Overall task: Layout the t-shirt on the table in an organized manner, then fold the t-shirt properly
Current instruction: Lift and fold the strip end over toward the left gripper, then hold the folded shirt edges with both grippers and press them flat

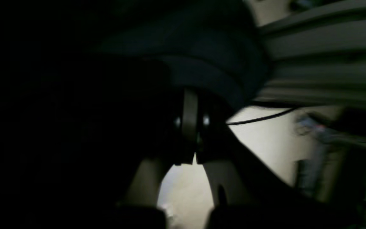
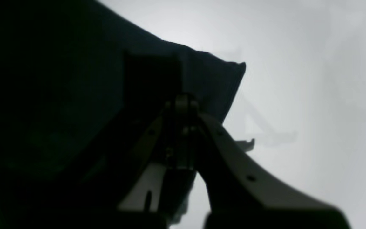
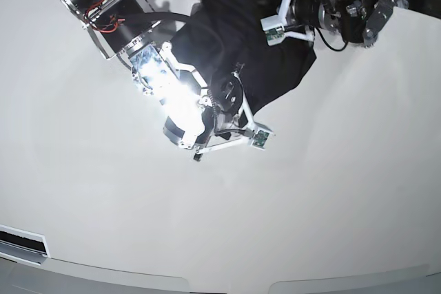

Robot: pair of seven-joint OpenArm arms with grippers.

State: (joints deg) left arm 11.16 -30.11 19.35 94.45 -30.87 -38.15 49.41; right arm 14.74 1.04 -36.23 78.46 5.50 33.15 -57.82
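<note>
The black t-shirt is bunched and lifted between my two grippers at the far middle of the white table. My right gripper comes in from the upper left and is shut on the shirt's lower fold. In the right wrist view this gripper pinches dark t-shirt cloth, and a corner of the cloth juts out over the table. My left gripper is shut on the shirt's top part. In the dim left wrist view, its closed fingers are wrapped in t-shirt fabric.
Grey frame rails and a thin black cable lie behind the left gripper. The right arm's bright metal wrist hangs over the table's middle. The table's curved front edge runs along the bottom.
</note>
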